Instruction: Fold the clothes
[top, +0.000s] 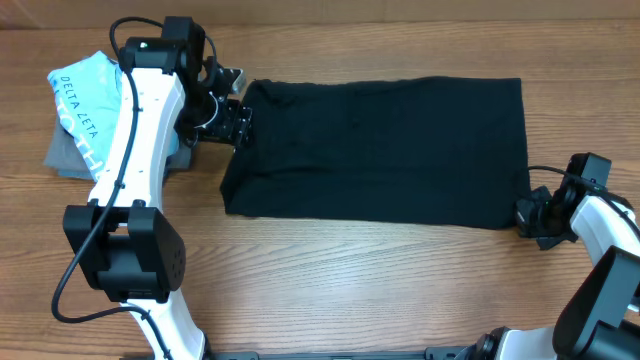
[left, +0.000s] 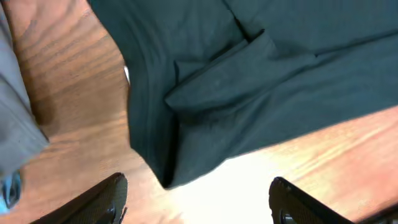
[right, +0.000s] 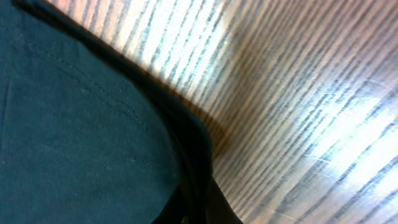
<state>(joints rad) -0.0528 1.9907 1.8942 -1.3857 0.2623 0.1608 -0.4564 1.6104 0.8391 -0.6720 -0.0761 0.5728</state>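
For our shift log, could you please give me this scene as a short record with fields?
Garment: black, spread flat on the table as a long rectangle
Left end effector: open, over the garment's left edge
Right end effector: shut, apparently pinching the garment's lower right corner in the overhead view
Aside: blue shirt on grey cloth, left of the garment
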